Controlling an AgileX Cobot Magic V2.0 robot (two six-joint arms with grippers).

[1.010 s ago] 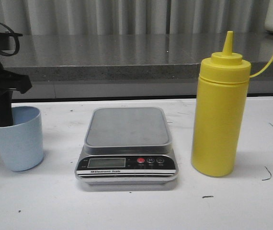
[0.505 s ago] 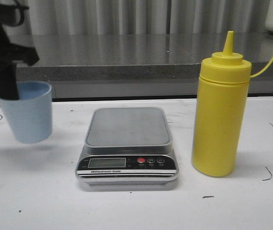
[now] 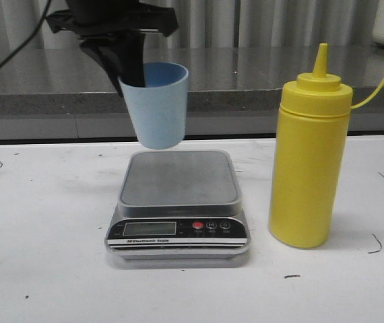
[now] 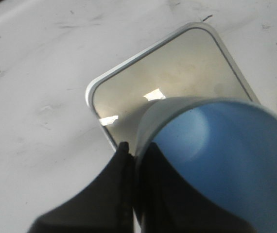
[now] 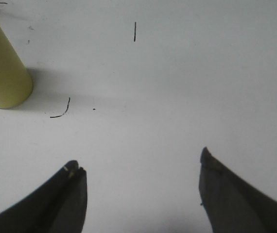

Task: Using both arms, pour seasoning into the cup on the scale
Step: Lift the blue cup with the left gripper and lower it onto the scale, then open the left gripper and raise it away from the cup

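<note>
The pale blue cup (image 3: 156,104) hangs in the air above the back of the scale (image 3: 178,205), a little tilted. My left gripper (image 3: 130,67) is shut on its rim, one finger inside and one outside. In the left wrist view the cup (image 4: 216,145) fills the near side over the steel platform of the scale (image 4: 177,77), with my left gripper (image 4: 136,155) pinching the wall. The yellow seasoning bottle (image 3: 311,158) stands upright to the right of the scale, cap strap hanging off. My right gripper (image 5: 141,167) is open over bare table, the seasoning bottle's base (image 5: 2,73) off to one side.
A grey stone counter (image 3: 246,74) and curtains run behind the white table (image 3: 44,269). Small dark marks (image 3: 375,245) dot the table surface to the right of the bottle.
The left gripper has lifted the cup off the table at the far left and carried it up and to the right, over the scale. The bottle and scale have stayed put.
</note>
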